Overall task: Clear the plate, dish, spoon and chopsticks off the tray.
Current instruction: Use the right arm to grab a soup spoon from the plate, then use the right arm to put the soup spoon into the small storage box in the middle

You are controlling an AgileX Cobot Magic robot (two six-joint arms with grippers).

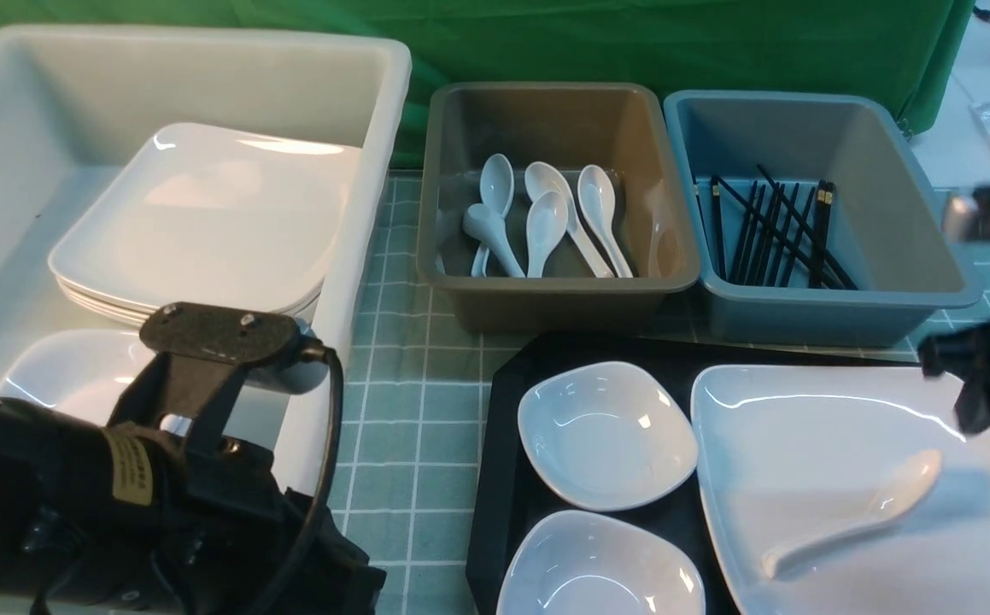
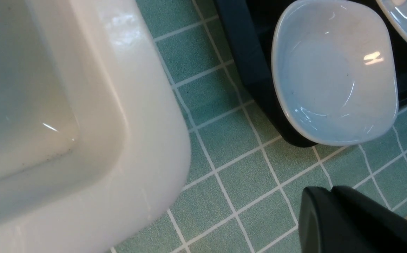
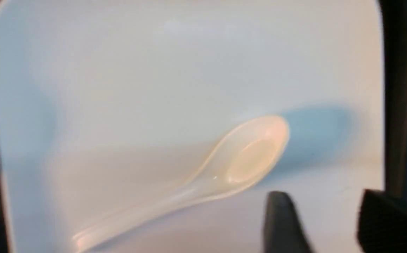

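Note:
The black tray [image 1: 503, 401] holds the large white plate [image 1: 802, 444], with the white spoon [image 1: 853, 512] lying on it, bowl up. Two small white dishes sit left of the plate, one farther [image 1: 606, 431] and one nearer [image 1: 601, 568]. Several black chopsticks [image 1: 772, 226] lie in the blue tub. My right gripper [image 3: 322, 196] hovers open over the plate [image 3: 189, 70], just beside the spoon's [image 3: 245, 158] bowl, empty. My left gripper [image 2: 329, 191] is shut and empty over the green cloth, near a dish [image 2: 333, 70] at the tray's [image 2: 245, 52] corner.
A big white tub [image 1: 375, 171] at the left holds stacked plates [image 1: 204, 213]. A grey-brown tub [image 1: 452, 256] with several spoons stands behind the tray, and the blue tub [image 1: 905, 213] is beside it. Green checked cloth [image 1: 409, 384] covers the table.

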